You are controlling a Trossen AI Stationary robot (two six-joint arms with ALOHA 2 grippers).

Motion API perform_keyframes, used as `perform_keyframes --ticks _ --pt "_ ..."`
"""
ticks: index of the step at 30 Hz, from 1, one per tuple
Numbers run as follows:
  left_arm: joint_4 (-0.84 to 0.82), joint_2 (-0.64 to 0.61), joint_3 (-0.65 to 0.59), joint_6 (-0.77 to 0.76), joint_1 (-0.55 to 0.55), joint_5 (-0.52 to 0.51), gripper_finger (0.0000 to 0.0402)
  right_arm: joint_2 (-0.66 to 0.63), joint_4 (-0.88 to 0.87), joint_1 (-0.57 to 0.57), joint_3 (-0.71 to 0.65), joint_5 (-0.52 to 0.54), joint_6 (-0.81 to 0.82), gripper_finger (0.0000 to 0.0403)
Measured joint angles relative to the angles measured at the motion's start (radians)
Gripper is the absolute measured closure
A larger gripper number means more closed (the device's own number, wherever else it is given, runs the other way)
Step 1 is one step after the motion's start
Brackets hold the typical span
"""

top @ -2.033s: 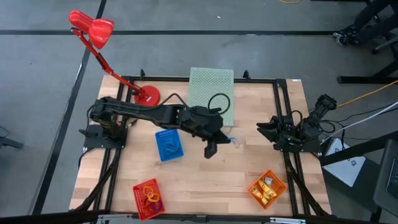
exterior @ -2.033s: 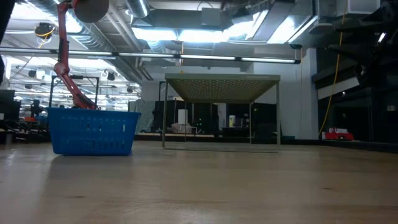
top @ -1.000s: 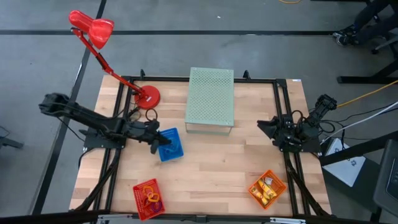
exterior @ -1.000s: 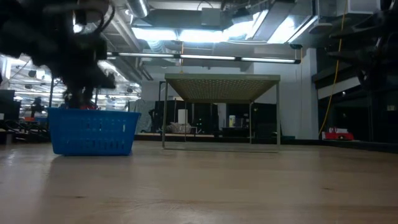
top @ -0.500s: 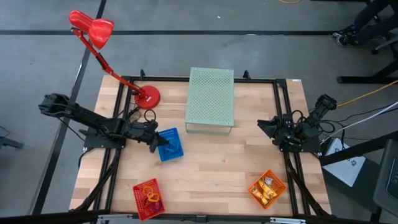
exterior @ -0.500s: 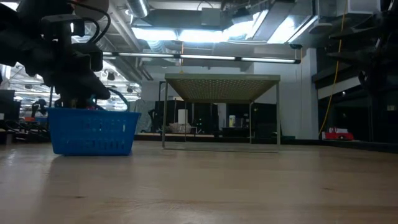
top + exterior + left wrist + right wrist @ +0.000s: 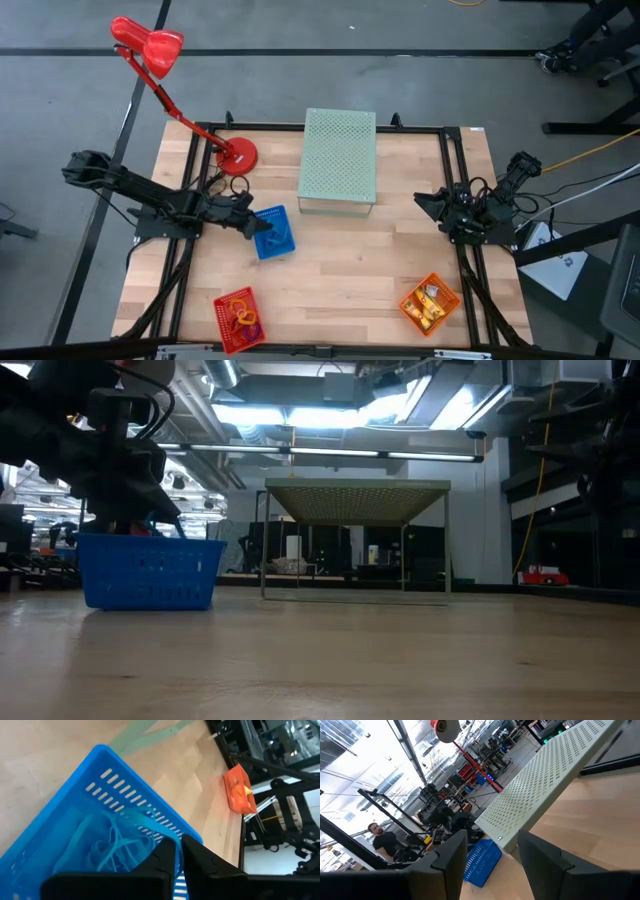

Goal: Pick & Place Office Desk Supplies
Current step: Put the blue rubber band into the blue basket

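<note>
the left gripper (image 7: pixel 247 228) hangs over the near rim of the blue basket (image 7: pixel 272 234) on the wooden table (image 7: pixel 340 270), its two fingers (image 7: pixel 162 860) nearly together with only a thin slit between them and a pale blue loop (image 7: pixel 150 825) caught at their tips. the loop runs down into the basket, onto a tangle of other blue loops (image 7: pixel 107 851).

sorting looks well advanced. the red basket (image 7: pixel 239 317) at the table's front edge holds red and orange loops (image 7: pixel 240 314), and the orange basket (image 7: pixel 430 302) holds the yellow-orange pieces (image 7: pixel 430 300). no loose supplies show on the bare boards, though anything beneath the green perforated box (image 7: pixel 339 156) is hidden from above.

the right gripper (image 7: pixel 432 210) waits at the table's right side, fingers (image 7: pixel 447 857) spread apart and empty.

a red desk lamp (image 7: pixel 150 50) stands at the back left corner. no brand or readable writing shows anywhere.
</note>
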Motion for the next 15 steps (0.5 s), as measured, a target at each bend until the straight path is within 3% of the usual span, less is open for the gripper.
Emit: perform_keyframes --ticks 6,15 --pt "0.005 0.0 0.0 0.019 0.0 -0.008 0.0344 0.0 0.0 0.0 0.0 0.002 0.0 0.0225" --pt "0.021 0.0 0.0 0.023 0.0 -0.031 0.0237 0.0 0.0 0.0 0.0 0.002 0.001 0.0225"
